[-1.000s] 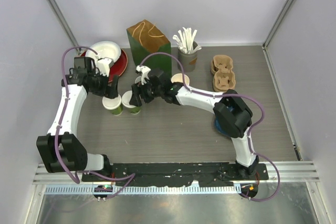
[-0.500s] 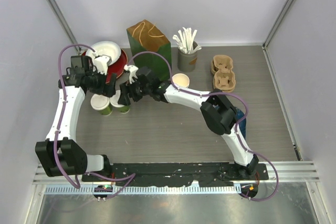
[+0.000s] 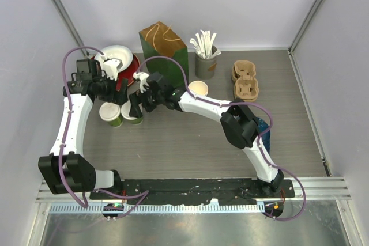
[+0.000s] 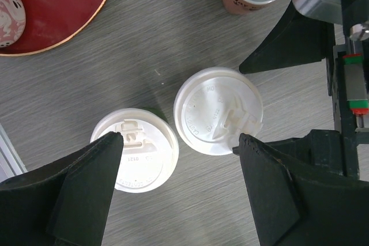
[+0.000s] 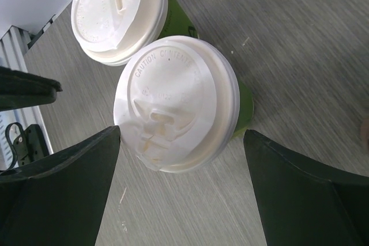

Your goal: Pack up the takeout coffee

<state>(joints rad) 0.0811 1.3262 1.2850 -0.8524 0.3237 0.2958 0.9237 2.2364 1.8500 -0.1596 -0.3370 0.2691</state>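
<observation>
White walls boxed in a grey wood-grain desk [image 3: 190, 148]. Toward its left side stood the takeout coffee, two green cups under white lids. The left cup [image 3: 110, 112] and the right cup [image 3: 132, 112] were just beside each other, perhaps touching. The right claw [image 5: 180, 133] was spread wide, with a finger on either side of the right cup and a gap showing at each. The left claw [image 4: 180, 139] was also wide and held nothing, hanging over the pair.

Crowding looked like the main danger. A push from the right claw could have shoved its cup into the neighbour and tipped one of them. A hard squeeze high on the paper wall might have buckled it and popped the lid. The two claws were also close enough to knock together.

The lids hid whatever the cups held. Farther back, an open cup [image 3: 198, 89] looked empty. Beyond it a white bowl [image 3: 115, 57] sat on a red plate [image 3: 131, 70]. A green bag [image 3: 167, 50] stood nearby, though whether its top was open could not be told. A grey pot [image 3: 206, 64] held white sticks, and two cardboard trays [image 3: 245, 80] had bare sockets.
</observation>
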